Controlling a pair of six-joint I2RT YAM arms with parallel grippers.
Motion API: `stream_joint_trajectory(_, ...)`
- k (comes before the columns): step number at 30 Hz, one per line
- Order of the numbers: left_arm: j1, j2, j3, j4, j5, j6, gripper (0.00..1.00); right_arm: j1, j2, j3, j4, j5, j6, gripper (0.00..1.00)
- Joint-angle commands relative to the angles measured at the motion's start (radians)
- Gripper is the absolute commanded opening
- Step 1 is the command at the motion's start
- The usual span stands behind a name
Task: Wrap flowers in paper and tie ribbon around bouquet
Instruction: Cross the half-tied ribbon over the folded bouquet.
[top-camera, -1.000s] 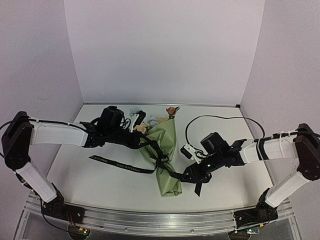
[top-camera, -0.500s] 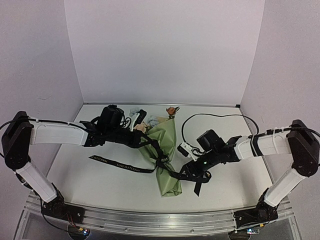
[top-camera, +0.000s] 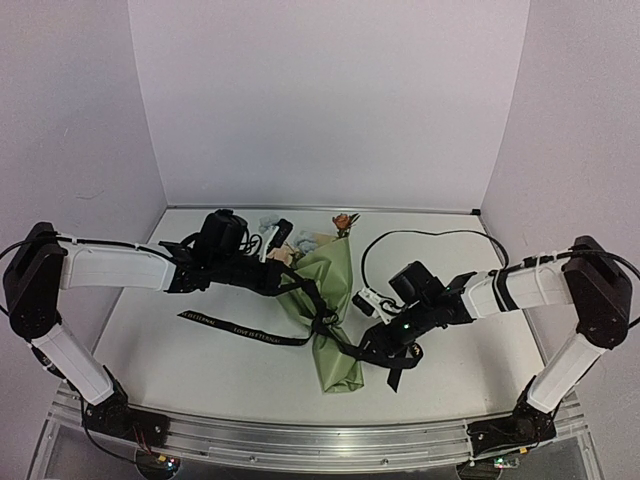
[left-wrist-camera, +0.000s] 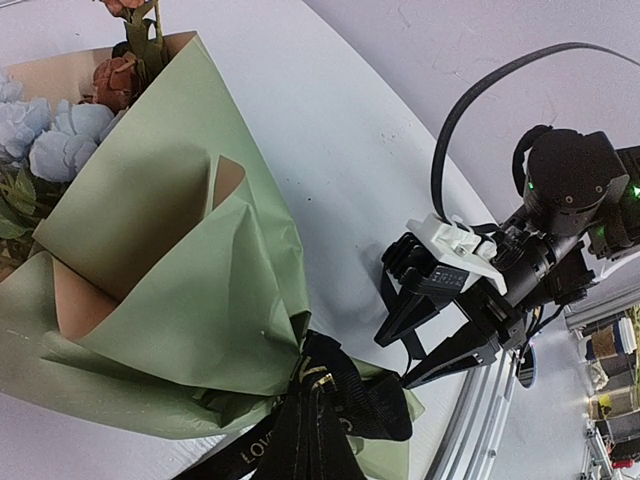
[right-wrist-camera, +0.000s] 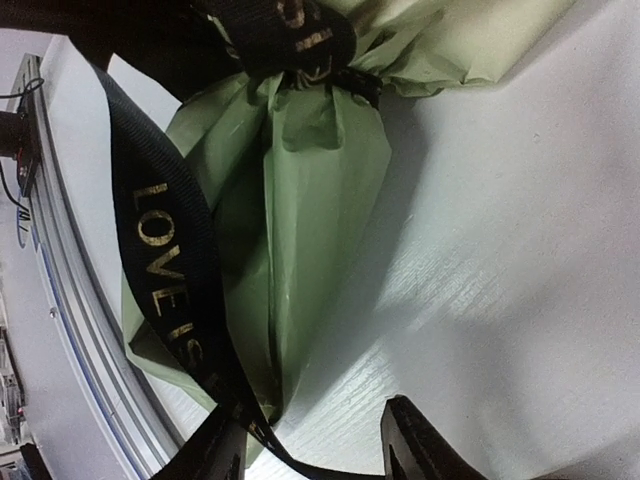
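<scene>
From above, the bouquet (top-camera: 335, 300) lies lengthwise between my arms, left gripper (top-camera: 298, 285) pinched on the ribbon (top-camera: 240, 330); from the left wrist, my right gripper (left-wrist-camera: 395, 360) gapes half-wide; at its own wrist, the tail runs between the fingers (right-wrist-camera: 410, 445) (hard by one, not yet nipped, I judge).

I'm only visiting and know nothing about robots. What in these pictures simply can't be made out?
- Left gripper, its fingertips: in the top view they merge with the black ribbon. In the left wrist view they show at the bottom, closed against the black ribbon, so what they pinch is unseen.
- Flowers, their stems: in every view they are wrapped inside the paper.
- Ribbon's knot: in the right wrist view it is cut by the top edge and shadowed.
</scene>
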Motion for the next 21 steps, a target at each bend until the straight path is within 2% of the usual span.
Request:
stream_joint_trajectory(1,0.006,-0.004,0.045,0.012,0.013,0.014,0.0,-0.004,-0.049,-0.001,0.01,-0.008,0.039,0.36)
stream_joint_trajectory(5,0.006,-0.003,0.046,0.012,0.017,0.014,0.0,-0.005,-0.064,-0.002,0.009,-0.01,0.058,0.29)
stream_joint_trajectory(11,0.011,-0.012,0.038,0.014,0.014,0.013,0.0,-0.004,-0.103,-0.023,0.009,-0.006,0.071,0.27)
stream_joint_trajectory(16,0.015,-0.012,0.034,0.023,0.022,0.009,0.0,-0.005,-0.112,-0.033,0.009,-0.021,0.087,0.17)
stream_joint_trajectory(21,0.015,-0.01,0.033,0.025,0.025,0.009,0.0,-0.004,-0.102,-0.035,0.008,-0.024,0.088,0.19)
